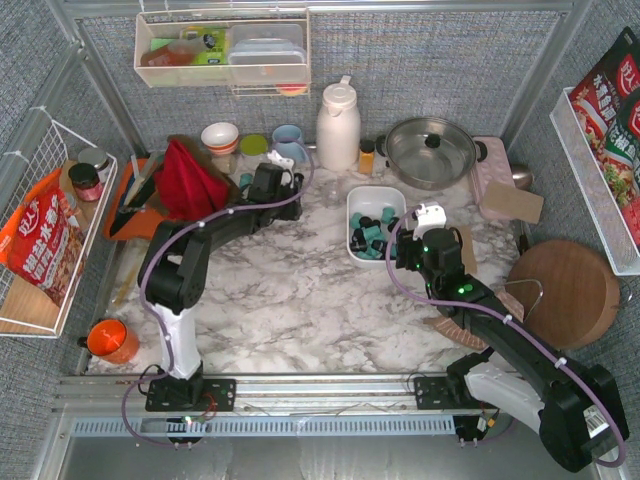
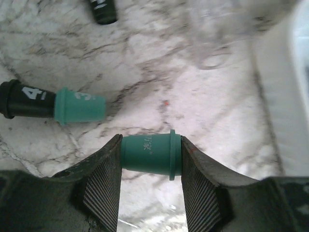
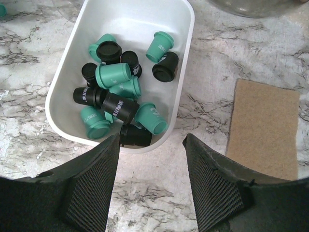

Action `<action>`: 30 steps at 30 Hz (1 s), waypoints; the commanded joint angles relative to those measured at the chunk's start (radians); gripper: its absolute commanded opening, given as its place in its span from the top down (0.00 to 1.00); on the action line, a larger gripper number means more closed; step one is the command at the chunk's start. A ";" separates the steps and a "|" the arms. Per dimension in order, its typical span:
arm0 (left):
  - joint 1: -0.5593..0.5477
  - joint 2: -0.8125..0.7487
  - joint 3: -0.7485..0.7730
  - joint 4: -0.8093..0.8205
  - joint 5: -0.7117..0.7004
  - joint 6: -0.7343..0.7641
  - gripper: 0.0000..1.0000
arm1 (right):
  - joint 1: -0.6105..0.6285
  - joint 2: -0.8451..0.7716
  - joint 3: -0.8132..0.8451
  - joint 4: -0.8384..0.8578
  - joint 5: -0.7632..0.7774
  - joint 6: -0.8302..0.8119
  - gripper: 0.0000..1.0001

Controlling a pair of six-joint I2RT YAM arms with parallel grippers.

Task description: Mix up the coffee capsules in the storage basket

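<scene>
Seen from above, with 12 o'clock at the back wall, the storage basket stands on the marble bench, at about 1 o'clock from the middle of the bench. The coffee capsules inside it are teal ones and black ones lying over each other without order. They fill the half of the basket nearer to the arms, and the far half holds only a few.

The right fingers hang just at the 3 o'clock side of the basket. In the wrist view its near rim is right before the tips. These fingers stand apart, and only the bench is between them. A brown square mat lies flat at 3 o'clock of the basket, near it but not touching.

The left fingers are well apart from the basket, at about 11 o'clock on the bench. A teal capsule lies sideways across their gap, with the narrow end against one finger and the flanged end against the other, so the fingers are clamped on it. It is held clear of the bench.

At 10 o'clock from it, a black capsule and a second teal capsule lie on the bench end to end, touching. A second black capsule lies at 11 o'clock, cut off by the picture edge.
</scene>
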 commanded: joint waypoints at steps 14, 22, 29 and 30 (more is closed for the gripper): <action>-0.212 0.035 0.211 0.175 0.169 -0.110 0.54 | 0.000 -0.022 0.007 0.017 0.001 0.000 0.39; -0.239 0.190 0.328 0.155 0.099 -0.136 0.42 | -0.002 -0.037 0.006 0.011 0.005 -0.001 0.39; -0.239 0.159 0.284 0.189 0.081 -0.125 0.02 | -0.003 -0.039 0.007 0.010 0.004 -0.001 0.38; -0.239 0.145 0.269 0.197 0.077 -0.120 0.01 | -0.002 -0.039 0.007 0.010 0.004 -0.002 0.38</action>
